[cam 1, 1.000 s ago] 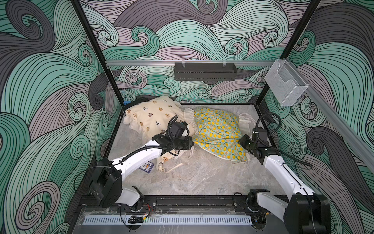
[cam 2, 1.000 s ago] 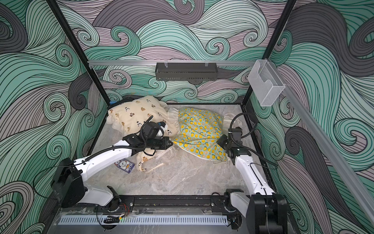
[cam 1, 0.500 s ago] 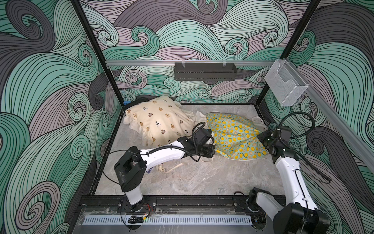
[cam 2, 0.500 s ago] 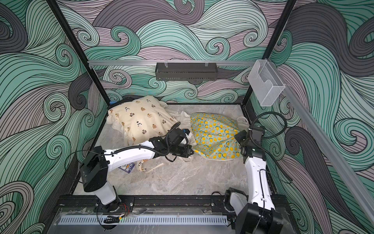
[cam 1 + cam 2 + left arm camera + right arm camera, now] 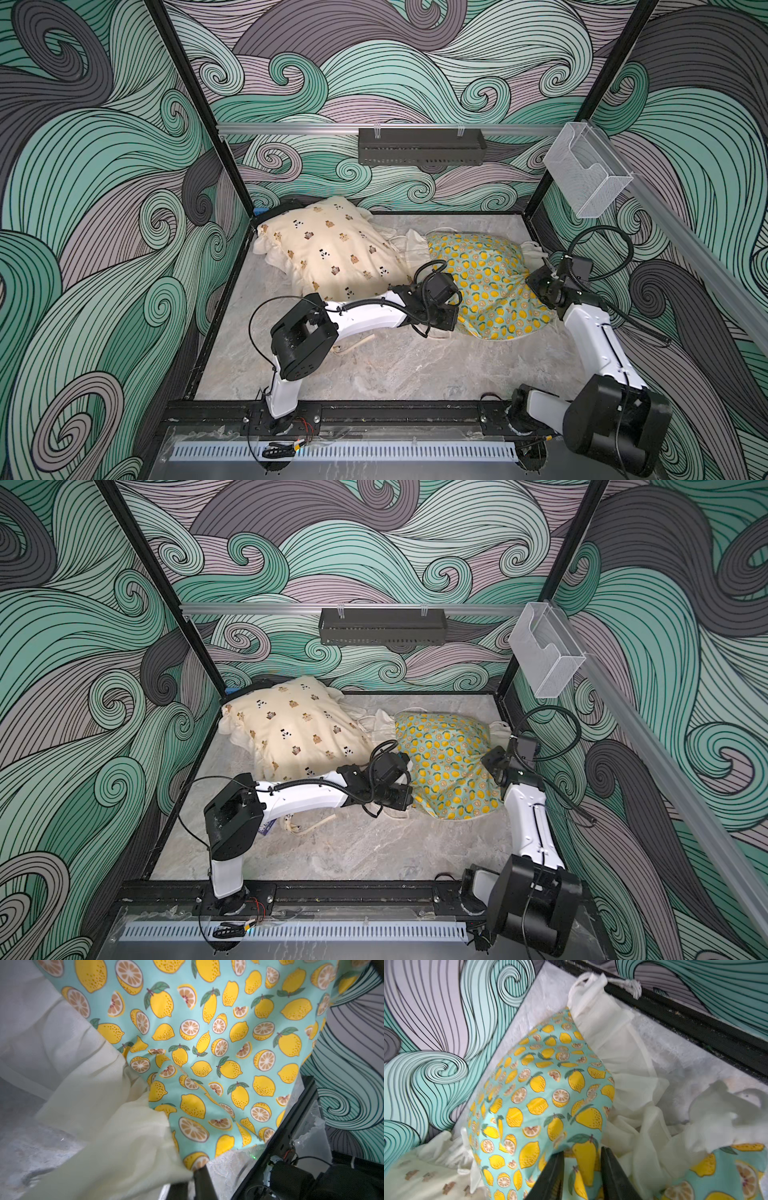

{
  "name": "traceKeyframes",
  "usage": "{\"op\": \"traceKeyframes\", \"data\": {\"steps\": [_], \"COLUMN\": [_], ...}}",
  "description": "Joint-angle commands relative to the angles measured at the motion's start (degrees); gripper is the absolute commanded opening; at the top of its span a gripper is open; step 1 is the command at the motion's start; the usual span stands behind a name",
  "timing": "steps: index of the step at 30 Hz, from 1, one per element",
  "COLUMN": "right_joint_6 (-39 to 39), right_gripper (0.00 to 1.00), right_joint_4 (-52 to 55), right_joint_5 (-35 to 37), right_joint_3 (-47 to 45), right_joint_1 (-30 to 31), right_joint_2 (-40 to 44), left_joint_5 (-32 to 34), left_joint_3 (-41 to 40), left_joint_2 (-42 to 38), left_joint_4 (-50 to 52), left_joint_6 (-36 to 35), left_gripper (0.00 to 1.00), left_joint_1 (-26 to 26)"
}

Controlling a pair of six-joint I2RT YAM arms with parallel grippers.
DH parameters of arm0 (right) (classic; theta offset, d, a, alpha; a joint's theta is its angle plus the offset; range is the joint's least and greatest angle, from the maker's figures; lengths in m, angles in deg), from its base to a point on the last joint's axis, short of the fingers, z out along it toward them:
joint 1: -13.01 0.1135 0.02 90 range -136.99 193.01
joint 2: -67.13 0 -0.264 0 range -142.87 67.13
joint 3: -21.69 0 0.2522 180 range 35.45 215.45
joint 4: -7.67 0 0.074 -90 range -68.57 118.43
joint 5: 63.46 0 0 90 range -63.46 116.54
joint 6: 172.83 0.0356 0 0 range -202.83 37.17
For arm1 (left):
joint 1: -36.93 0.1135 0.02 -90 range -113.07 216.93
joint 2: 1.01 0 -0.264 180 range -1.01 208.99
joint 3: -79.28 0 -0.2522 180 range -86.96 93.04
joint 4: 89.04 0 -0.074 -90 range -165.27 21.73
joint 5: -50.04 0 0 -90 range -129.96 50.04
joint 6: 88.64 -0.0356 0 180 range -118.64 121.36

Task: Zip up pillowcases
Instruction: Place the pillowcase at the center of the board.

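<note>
The mint-green lemon pillowcase (image 5: 486, 270) (image 5: 444, 750) lies at the right of the table, its cream ruffle bunched around it. The cream bear pillowcase (image 5: 332, 249) (image 5: 291, 729) lies at the back left. My left gripper (image 5: 455, 322) (image 5: 190, 1176) is at the lemon case's near-left edge. Its jaws stand a narrow slit apart, and the ruffle's tip rests on the fingertips. My right gripper (image 5: 532, 278) (image 5: 582, 1151) is at that case's right side, open, its jaws straddling a loose fold of lemon fabric (image 5: 539, 1084). No zipper pull shows.
A black tray (image 5: 419, 145) hangs on the back rail and a clear holder (image 5: 586, 174) on the right rail. Cream ties (image 5: 307, 825) and a small blue card (image 5: 268, 827) lie beside the left arm. The black frame rail (image 5: 695, 1026) runs close behind the lemon case.
The lemon pillowcase has slid right, away from the bear pillowcase and toward the right wall. Both arms moved right with it, the left arm stretching far across.
</note>
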Motion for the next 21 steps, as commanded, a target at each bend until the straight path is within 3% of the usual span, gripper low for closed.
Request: {"op": "traceKeyframes", "data": {"steps": [1,7,14,21], "right_joint_6": [-1.6,-3.2,-3.3,-1.0], "right_gripper": [0.56,0.72,0.74,0.75], "right_joint_4": [2.8,5.4,5.5,-5.1], "right_joint_5": [-0.2,-5.4,-5.3,-5.7], "right_joint_3": [3.0,1.1,-3.3,-4.6], "right_joint_1": [0.0,3.5,22.3,36.3], "right_joint_2": [4.0,10.0,6.8,-3.4], "left_joint_5": [3.4,10.5,27.3,33.8], "left_joint_3": [-2.0,-11.1,-15.3,-20.3], "left_joint_2": [-4.4,-17.0,-27.1,-34.6], "left_joint_4": [1.4,0.9,8.6,9.2], "left_joint_6": [-0.3,-1.2,-4.1,-6.3], "left_gripper": [0.23,0.45,0.59,0.81], "left_joint_1": [-0.8,-0.8,-0.3,1.9]}}
